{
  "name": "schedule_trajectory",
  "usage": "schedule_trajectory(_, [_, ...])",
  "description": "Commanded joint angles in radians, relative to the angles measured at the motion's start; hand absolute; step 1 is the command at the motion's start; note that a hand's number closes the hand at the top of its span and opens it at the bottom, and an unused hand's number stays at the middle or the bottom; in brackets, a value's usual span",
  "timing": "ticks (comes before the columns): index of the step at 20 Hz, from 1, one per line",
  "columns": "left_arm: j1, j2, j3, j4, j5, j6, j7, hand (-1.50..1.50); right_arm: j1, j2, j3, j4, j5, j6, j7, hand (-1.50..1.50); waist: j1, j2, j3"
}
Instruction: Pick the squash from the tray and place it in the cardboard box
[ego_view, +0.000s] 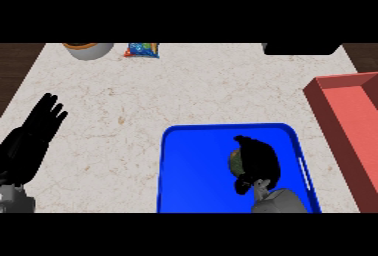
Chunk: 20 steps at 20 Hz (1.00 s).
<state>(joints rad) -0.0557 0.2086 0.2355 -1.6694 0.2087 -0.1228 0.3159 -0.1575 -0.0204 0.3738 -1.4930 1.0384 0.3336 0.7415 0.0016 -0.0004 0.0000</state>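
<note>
We have our right hand (256, 161) down over the squash (235, 161), which lies in the blue tray (193, 170), right of its middle. The hand's fingers are curled over the squash and hide most of it; only a greenish-tan sliver shows at the hand's left side. We judge the grasp to be made or nearly made. Nothing shows the squash clear of the tray floor, so the lift, the carry and the drop are all left to do.

The box (347, 110) lies to the right, reddish in colour, not plain cardboard, and runs off the right edge of the view. Its near wall stands just beside the tray's right rim. To get there we must clear that rim first, then the box wall, so a lift comes before any sideways move. The way between them is short and nothing stands in it.

Our left hand (40, 125) rests at the left of the bench (184, 85), fingers straight and spread, well apart from the tray. A bowl (88, 49) and a small packet (142, 49) sit at the far edge, out of the way.
</note>
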Motion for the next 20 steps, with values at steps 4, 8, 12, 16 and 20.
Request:
schedule_trajectory(4, [-0.059,0.002,0.009,0.124,-0.019,-0.015,-0.065,0.00,-0.084,0.002,-0.010,0.113,0.044,-0.071,-0.112,1.50,-0.001,0.001,0.000])
schedule_trajectory(8, [-0.081,0.008,0.013,0.030,-0.015,0.030,0.034,0.00,-0.064,-0.020,-0.042,0.107,0.040,-0.074,-0.161,1.50,-0.001,0.000,0.000])
schedule_trajectory(12, [0.031,-0.030,-0.007,0.017,-0.023,-0.007,-0.043,0.00,-0.181,-0.090,-0.219,0.172,-0.036,-0.048,-0.197,1.50,0.008,0.003,0.000])
schedule_trajectory(16, [-0.028,-0.015,-0.013,0.023,-0.035,0.007,-0.016,0.00,-0.332,-0.083,-0.381,0.377,-0.061,-0.097,-0.107,1.50,0.020,0.011,0.001])
schedule_trajectory(20, [0.008,-0.028,-0.016,-0.011,-0.014,-0.006,-0.009,0.00,-0.432,-0.095,-0.390,0.538,-0.021,-0.165,-0.118,1.50,0.012,0.003,0.000])
